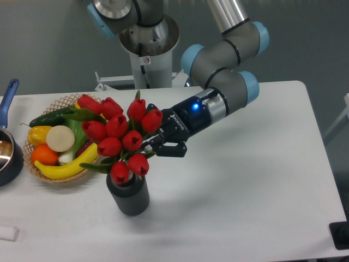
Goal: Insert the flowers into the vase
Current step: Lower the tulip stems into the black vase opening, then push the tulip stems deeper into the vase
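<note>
The flowers (121, 134), a bunch of red tulip heads with green leaves, stand tilted over the vase (128, 197), a dark grey ribbed cylinder on the white table. Their lowest heads cover the vase's mouth, and the stems appear to go down into it. My gripper (155, 147) reaches in from the right and is shut on the stems just under the heads. Where the fingers meet the stems is partly hidden by the blooms.
A wicker basket (32, 166) with banana, cucumber, pepper and other produce sits just left of the vase, its right side overlapped by the tulips. A dark pot with a blue handle (7, 95) stands at the left edge. A small white object (8, 233) lies front left.
</note>
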`<state>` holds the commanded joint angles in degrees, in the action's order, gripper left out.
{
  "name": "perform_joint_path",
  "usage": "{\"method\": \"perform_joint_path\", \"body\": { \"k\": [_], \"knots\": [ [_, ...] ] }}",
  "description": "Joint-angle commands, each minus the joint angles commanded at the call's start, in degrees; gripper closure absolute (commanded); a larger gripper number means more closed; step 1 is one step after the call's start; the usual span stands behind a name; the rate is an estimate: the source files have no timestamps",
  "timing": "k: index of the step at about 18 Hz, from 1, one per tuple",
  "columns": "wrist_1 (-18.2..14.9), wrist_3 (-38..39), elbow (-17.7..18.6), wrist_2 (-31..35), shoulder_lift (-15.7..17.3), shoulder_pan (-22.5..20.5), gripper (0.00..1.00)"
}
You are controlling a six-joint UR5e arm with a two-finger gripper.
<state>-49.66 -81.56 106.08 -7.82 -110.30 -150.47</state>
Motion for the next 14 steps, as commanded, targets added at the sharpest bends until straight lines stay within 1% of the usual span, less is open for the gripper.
{"method": "perform_joint_path", "body": {
  "k": [6,10,14],
  "knots": [
    [0.5,-0.6,1.0,0.2,-1.7,0.4,0.78],
    [0.5,-3.7,3.1,2.4,-2.0,0.5,0.78],
    [0.4,-5.2,3.5,3.0,-2.9,0.5,0.78]
  ]
}}
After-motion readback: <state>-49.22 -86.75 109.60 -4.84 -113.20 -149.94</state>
